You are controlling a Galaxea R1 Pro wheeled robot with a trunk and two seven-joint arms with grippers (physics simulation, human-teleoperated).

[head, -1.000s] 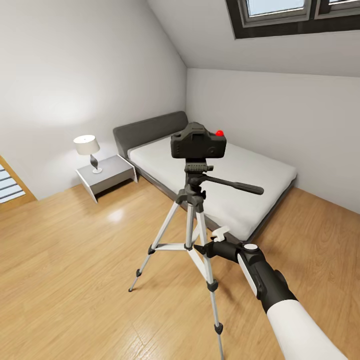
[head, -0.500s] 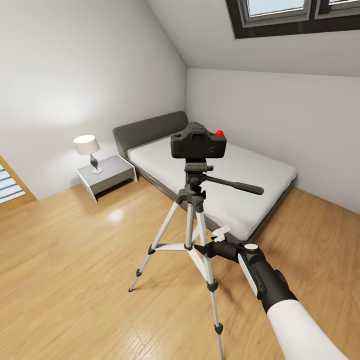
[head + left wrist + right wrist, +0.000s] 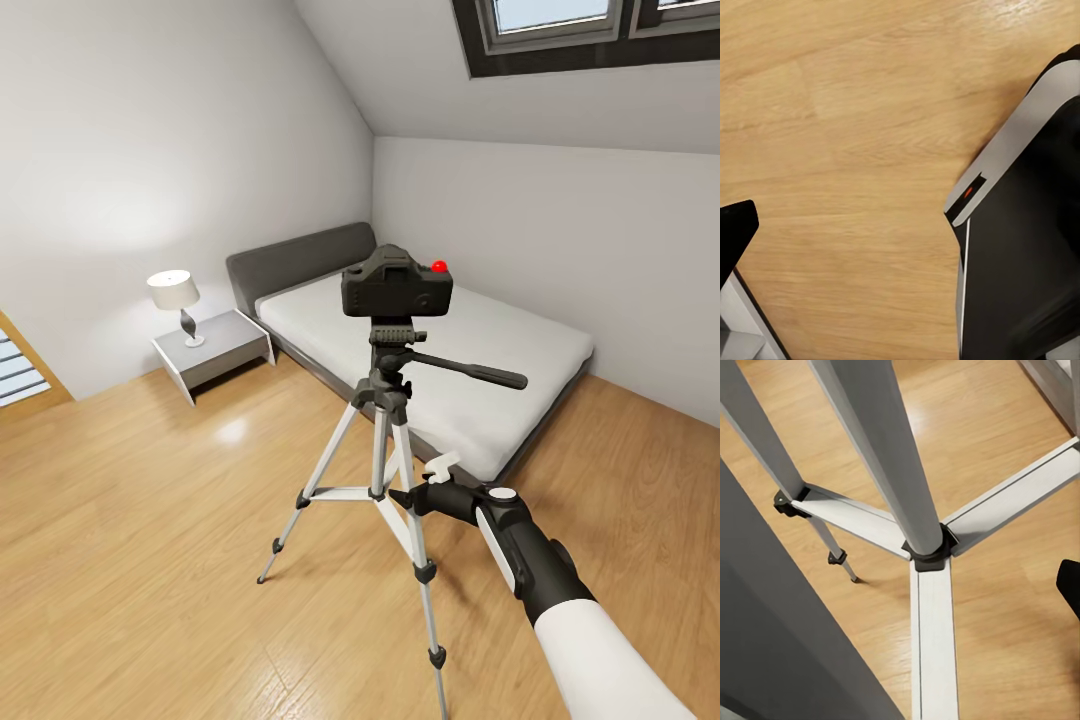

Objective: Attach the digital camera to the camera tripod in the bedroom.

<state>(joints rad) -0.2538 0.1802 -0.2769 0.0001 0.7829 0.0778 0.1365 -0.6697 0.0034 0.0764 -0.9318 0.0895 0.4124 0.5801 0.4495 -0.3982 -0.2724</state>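
Evidently nothing has moved across the last second: the head view is the same in all three pictures, with the digital camera (image 3: 397, 283) seated squarely on the black head of the camera tripod (image 3: 385, 440) and the right gripper (image 3: 428, 485) hanging low at about 5 o'clock from the tripod's centre column, close beside a leg and well below the camera. I take that stillness to mean the attaching is done, or as good as done: the camera sits upright on the mount with nothing holding it, and the tripod stands on all three feet on the wood floor in front of the bed (image 3: 450, 370).

The right gripper's fingers look parted and grip nothing, though they are small in the head view and I would not swear to how wide. The left gripper's state I cannot tell; the left wrist view gives floorboards (image 3: 870, 135), a dark finger tip at the edge and what seems to be the robot's own base (image 3: 1020, 247).

The right wrist view adds what the head view lacks: the tripod's brace hub (image 3: 926, 551) up close, three silver struts meeting a black collar, and a far foot (image 3: 836, 557) planted flat. The camera itself shows from the head.
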